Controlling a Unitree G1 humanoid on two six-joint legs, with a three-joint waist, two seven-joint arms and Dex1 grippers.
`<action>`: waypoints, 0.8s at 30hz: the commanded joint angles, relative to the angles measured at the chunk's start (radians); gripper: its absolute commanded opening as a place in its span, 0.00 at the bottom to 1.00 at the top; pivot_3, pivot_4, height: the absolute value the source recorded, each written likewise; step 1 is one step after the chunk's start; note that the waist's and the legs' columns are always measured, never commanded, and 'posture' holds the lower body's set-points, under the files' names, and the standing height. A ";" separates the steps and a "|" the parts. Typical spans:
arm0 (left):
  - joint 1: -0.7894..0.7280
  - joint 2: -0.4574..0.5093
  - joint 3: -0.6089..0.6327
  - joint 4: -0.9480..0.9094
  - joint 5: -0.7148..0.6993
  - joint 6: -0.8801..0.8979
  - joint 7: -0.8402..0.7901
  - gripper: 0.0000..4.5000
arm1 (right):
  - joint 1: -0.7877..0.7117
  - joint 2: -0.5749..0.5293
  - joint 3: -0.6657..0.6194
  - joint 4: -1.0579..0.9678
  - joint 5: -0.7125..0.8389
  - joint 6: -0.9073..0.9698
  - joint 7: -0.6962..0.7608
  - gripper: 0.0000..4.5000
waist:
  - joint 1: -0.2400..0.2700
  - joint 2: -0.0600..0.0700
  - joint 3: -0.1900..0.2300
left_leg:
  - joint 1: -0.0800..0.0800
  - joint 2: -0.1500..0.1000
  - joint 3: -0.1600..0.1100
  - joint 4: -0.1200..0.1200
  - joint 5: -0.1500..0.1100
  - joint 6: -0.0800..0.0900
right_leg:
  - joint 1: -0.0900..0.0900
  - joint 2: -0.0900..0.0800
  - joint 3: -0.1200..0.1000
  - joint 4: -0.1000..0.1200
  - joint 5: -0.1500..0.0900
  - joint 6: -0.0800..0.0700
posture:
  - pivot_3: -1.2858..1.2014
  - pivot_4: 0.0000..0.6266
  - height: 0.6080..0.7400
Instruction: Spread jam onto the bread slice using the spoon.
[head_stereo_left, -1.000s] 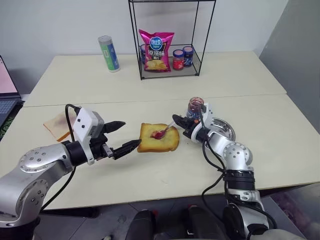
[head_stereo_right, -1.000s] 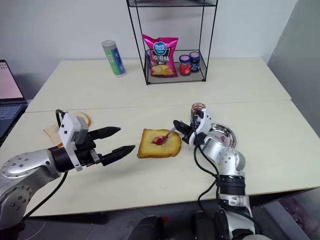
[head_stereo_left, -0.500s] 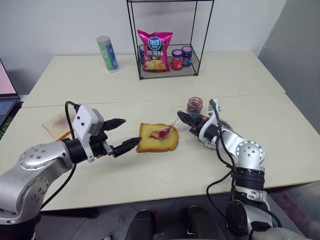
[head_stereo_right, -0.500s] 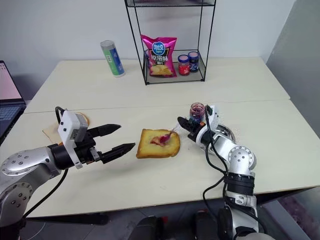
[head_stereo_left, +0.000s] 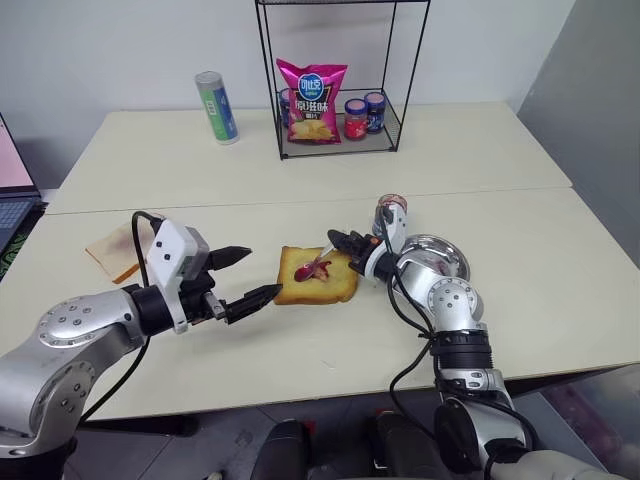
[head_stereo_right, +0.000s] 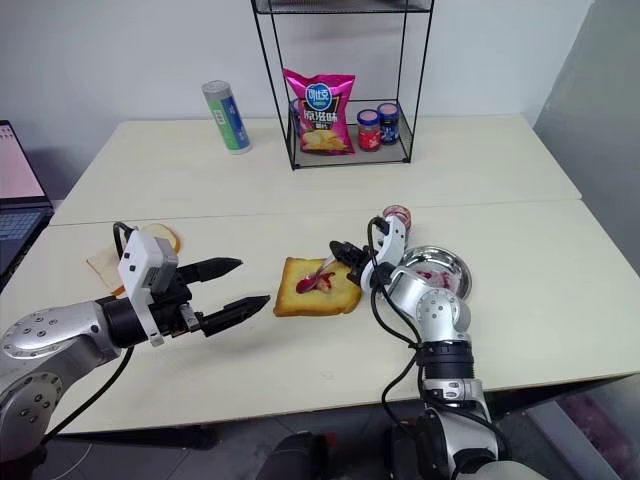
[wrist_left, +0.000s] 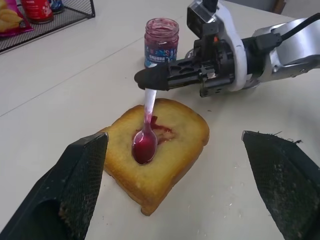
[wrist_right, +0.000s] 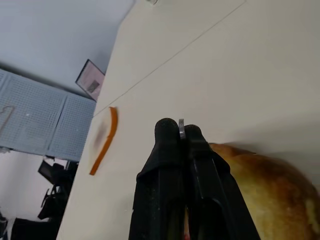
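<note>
While the left gripper (head_stereo_left: 248, 276) hovers wide open just off the bread slice's (wrist_left: 170, 160) near edge, the right gripper (wrist_left: 150, 80) pinches the spoon (wrist_left: 146, 135), handle slanting down, jam-red bowl resting at the slice's centre.

Over the bread slice (head_stereo_left: 316, 276) the way is taken: the right gripper (head_stereo_left: 337, 240) reaches in from the right, clamped on the spoon (wrist_left: 145, 137), whose bowl sits on the centre. The left gripper (head_stereo_left: 249, 274), jaws wide, stands just left of the slice. Jam jar (head_stereo_left: 389, 213) and metal bowl (head_stereo_left: 450, 258) crowd the right side. The table (head_stereo_left: 300, 350) in front lies bare.
</note>
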 joint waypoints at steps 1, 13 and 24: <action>0.000 0.022 0.038 -0.025 -0.007 -0.016 -0.012 1.00 | 0.012 -0.027 0.002 -0.028 -0.019 -0.015 0.019 0.01 | 0.000 0.000 0.000 | 0.000 0.000 0.000 0.000 0.000 0.000 | 0.000 0.000 0.000 0.000 0.000 0.000 | 0.52 0.24 1.00; -0.041 0.013 -0.007 0.022 0.021 -0.051 -0.033 1.00 | 0.059 -0.133 -0.067 -0.125 0.020 0.036 0.002 0.01 | 0.001 0.000 0.000 | 0.000 0.000 0.000 0.000 0.000 0.000 | 0.001 0.000 0.000 0.000 0.000 0.000 | 0.52 0.24 1.00; -0.071 0.006 -0.046 0.048 0.042 -0.069 -0.042 1.00 | 0.037 -0.063 -0.182 -0.255 0.308 0.148 -0.033 0.01 | 0.001 0.000 0.000 | 0.000 0.000 0.000 0.000 0.000 0.000 | 0.000 0.000 0.000 0.000 0.000 0.000 | 0.52 0.24 1.00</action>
